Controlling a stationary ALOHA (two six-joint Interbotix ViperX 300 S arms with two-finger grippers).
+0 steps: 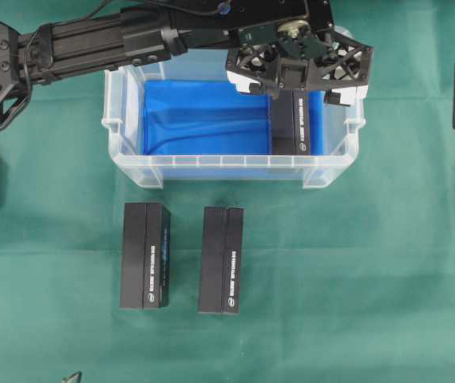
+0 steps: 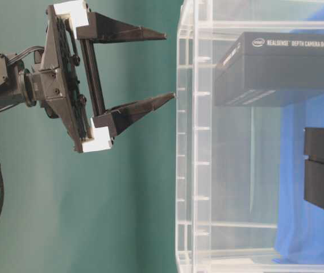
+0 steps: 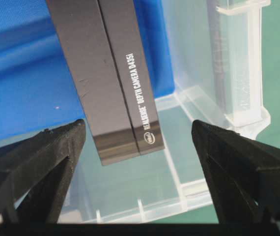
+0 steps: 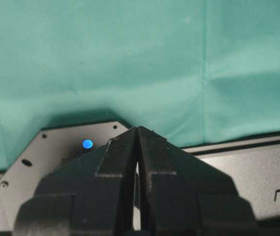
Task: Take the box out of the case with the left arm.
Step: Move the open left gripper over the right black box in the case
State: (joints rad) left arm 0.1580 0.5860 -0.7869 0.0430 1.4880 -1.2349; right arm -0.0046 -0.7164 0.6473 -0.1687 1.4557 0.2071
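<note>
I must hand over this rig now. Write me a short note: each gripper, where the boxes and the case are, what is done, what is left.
Left gripper: open, empty, above the case's right end.
Right gripper: shut, empty, parked away from the case.
Case: on the green cloth; one black box lies inside, at its right end.
Two more black boxes lie on the cloth in front of the case.
Done: the left gripper is lined up over the box.
Left: lower, grip, lift the box out.

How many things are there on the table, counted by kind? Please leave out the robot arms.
Black boxes: 3, one in the case, two on the cloth
Clear case: 1
Blue sheet: 1
Green cloth: 1
Total: 6
</note>
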